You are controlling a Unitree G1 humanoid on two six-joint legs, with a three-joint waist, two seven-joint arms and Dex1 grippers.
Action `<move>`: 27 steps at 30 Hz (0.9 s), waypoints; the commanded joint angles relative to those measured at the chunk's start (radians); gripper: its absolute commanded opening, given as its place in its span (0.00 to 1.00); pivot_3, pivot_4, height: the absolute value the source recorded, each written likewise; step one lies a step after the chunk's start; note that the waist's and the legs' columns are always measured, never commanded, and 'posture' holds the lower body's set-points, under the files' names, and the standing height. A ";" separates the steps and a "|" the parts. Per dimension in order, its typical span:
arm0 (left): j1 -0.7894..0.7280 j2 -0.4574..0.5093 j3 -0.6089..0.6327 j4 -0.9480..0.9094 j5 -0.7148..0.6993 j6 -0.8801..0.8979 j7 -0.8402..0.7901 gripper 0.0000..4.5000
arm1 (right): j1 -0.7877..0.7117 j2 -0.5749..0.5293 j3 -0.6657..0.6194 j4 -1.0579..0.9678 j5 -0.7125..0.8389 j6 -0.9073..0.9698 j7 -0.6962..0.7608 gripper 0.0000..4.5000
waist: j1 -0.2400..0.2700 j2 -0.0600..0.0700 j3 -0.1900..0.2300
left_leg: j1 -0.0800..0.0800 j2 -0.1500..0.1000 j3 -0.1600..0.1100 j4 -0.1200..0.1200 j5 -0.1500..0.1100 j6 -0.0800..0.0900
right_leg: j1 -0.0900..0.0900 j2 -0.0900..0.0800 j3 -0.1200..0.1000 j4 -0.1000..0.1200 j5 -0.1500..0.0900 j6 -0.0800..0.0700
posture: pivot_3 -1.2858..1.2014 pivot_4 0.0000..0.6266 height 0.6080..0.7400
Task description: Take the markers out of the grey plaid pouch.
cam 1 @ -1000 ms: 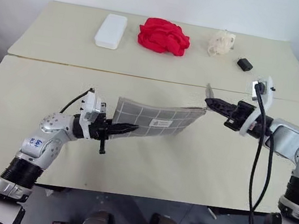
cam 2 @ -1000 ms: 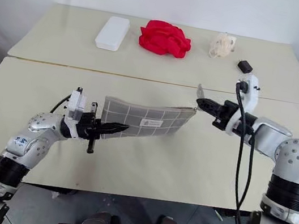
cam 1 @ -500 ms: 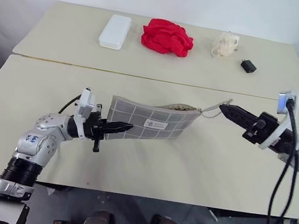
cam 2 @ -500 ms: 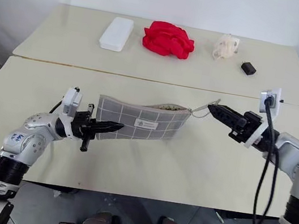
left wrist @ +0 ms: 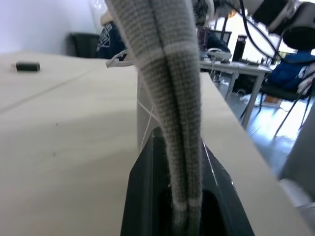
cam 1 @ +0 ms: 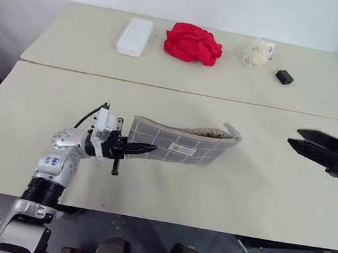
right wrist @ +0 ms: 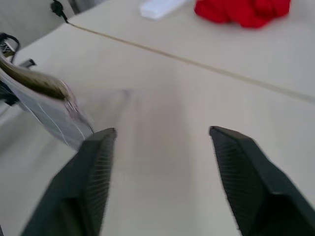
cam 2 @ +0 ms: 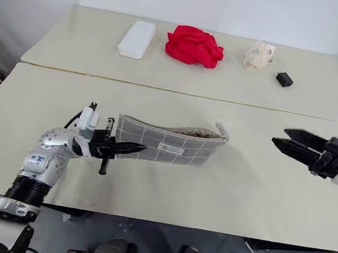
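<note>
L gripper (cam 1: 142, 149) clamps grey plaid pouch (cam 1: 182, 143) end; R gripper (cam 1: 301, 139) wide, empty. Keep mouth up, reach R in for markers.

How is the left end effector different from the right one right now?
The left end effector is shut on one end of the grey plaid pouch; the right end effector is open and holds nothing. The left one is at the pouch, while the right one hangs apart from the pouch's other end. Both have two black fingers and sit above the near table.
</note>
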 commanded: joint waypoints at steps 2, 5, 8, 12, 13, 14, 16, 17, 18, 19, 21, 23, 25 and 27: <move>-0.006 -0.054 -0.018 0.011 0.050 -0.136 -0.029 0.00 | -0.084 -0.001 0.101 -0.202 0.032 0.034 -0.002 0.88 | -0.004 0.000 0.000 | 0.000 0.000 0.000 0.000 0.000 0.000 | 0.000 0.000 0.000 0.000 0.000 0.000 | 0.52 0.24 1.00; -0.006 -0.078 -0.021 0.031 0.069 -0.160 -0.023 0.00 | -0.142 -0.025 0.240 -0.276 -0.050 0.082 -0.054 0.88 | -0.003 0.000 0.000 | 0.000 0.000 -0.001 0.000 0.000 0.000 | 0.000 0.000 0.000 0.000 0.000 0.000 | 0.52 0.24 1.00; -0.012 -0.081 -0.021 0.060 0.093 -0.191 -0.021 0.00 | -0.259 0.045 0.303 -0.287 -0.059 0.180 -0.190 0.88 | -0.002 0.000 0.000 | -0.001 0.000 -0.001 0.002 0.000 0.000 | 0.000 -0.001 0.000 0.001 0.000 0.000 | 0.52 0.24 1.00; -0.002 -0.083 -0.022 0.062 0.104 -0.207 -0.013 0.00 | -0.290 0.053 0.342 -0.370 -0.034 0.208 -0.162 0.68 | 0.007 0.000 0.000 | -0.003 0.000 -0.003 0.005 -0.001 0.001 | -0.001 -0.001 -0.002 0.001 0.000 0.000 | 0.52 0.24 1.00; 0.001 -0.083 -0.024 0.062 0.107 -0.210 -0.012 0.00 | -0.289 0.056 0.342 -0.384 -0.030 0.209 -0.158 0.61 | 0.008 0.000 0.000 | -0.004 0.000 -0.004 0.005 -0.001 0.001 | -0.001 -0.001 -0.003 0.001 0.000 0.000 | 0.52 0.24 1.00; 0.006 -0.082 -0.025 0.062 0.111 -0.216 -0.009 0.00 | -0.286 0.059 0.341 -0.392 -0.038 0.199 -0.160 0.51 | 0.008 0.000 0.000 | -0.005 0.000 -0.004 0.006 -0.001 0.002 | 0.000 -0.001 -0.003 0.001 0.000 0.000 | 0.52 0.24 1.00; 0.013 -0.082 -0.027 0.060 0.115 -0.219 -0.005 0.00 | -0.282 0.064 0.341 -0.398 -0.063 0.173 -0.168 0.35 | 0.006 0.000 0.000 | -0.006 0.000 -0.004 0.007 -0.002 0.003 | 0.000 -0.001 -0.003 0.001 0.000 0.000 | 0.52 0.24 1.00; 0.018 -0.083 -0.029 0.058 0.116 -0.219 -0.003 0.00 | -0.275 0.060 0.348 -0.404 -0.092 0.129 -0.152 0.26 | 0.005 0.000 0.000 | -0.006 0.000 -0.004 0.008 -0.002 0.003 | 0.000 -0.001 -0.003 0.001 0.000 0.000 | 0.52 0.24 1.00; 0.021 -0.084 -0.030 0.055 0.116 -0.218 -0.001 0.00 | -0.269 0.056 0.353 -0.407 -0.111 0.097 -0.137 0.19 | 0.005 0.000 0.000 | -0.006 0.000 -0.004 0.008 -0.002 0.003 | 0.000 -0.001 -0.003 0.001 0.000 0.001 | 0.52 0.24 1.00; 0.026 -0.085 -0.032 0.050 0.116 -0.215 0.004 0.00 | -0.259 0.060 0.358 -0.413 -0.139 0.038 -0.118 0.13 | 0.005 0.000 0.000 | -0.006 0.000 -0.004 0.009 -0.003 0.004 | 0.000 -0.001 -0.003 0.001 0.001 0.001 | 0.52 0.24 1.00; 0.032 -0.086 -0.035 0.045 0.116 -0.210 0.010 0.00 | -0.244 0.068 0.360 -0.424 -0.159 -0.005 -0.106 0.00 | 0.005 0.000 0.000 | -0.006 0.000 -0.004 0.009 -0.003 0.004 | 0.000 -0.001 -0.003 0.001 0.001 0.001 | 0.52 0.24 1.00; 0.034 -0.087 -0.037 0.042 0.117 -0.206 0.014 0.00 | -0.236 0.074 0.365 -0.433 -0.173 -0.046 -0.084 0.00 | 0.004 0.000 0.000 | -0.005 0.000 -0.004 0.009 -0.003 0.004 | 0.000 -0.001 -0.003 0.001 0.001 0.001 | 0.52 0.24 1.00; 0.033 -0.088 -0.038 0.042 0.117 -0.205 0.018 0.00 | -0.227 0.070 0.380 -0.443 -0.184 -0.062 -0.065 0.00 | 0.005 0.000 0.000 | -0.005 0.000 -0.004 0.009 -0.003 0.003 | 0.000 -0.001 -0.003 0.001 0.001 0.001 | 0.52 0.24 1.00; 0.031 -0.091 -0.040 0.044 0.118 -0.205 0.021 0.00 | -0.220 0.059 0.410 -0.451 -0.201 -0.049 -0.058 0.00 | 0.005 0.000 0.000 | -0.005 0.000 -0.004 0.009 -0.003 0.003 | 0.000 -0.001 -0.003 0.001 0.001 0.001 | 0.52 0.24 1.00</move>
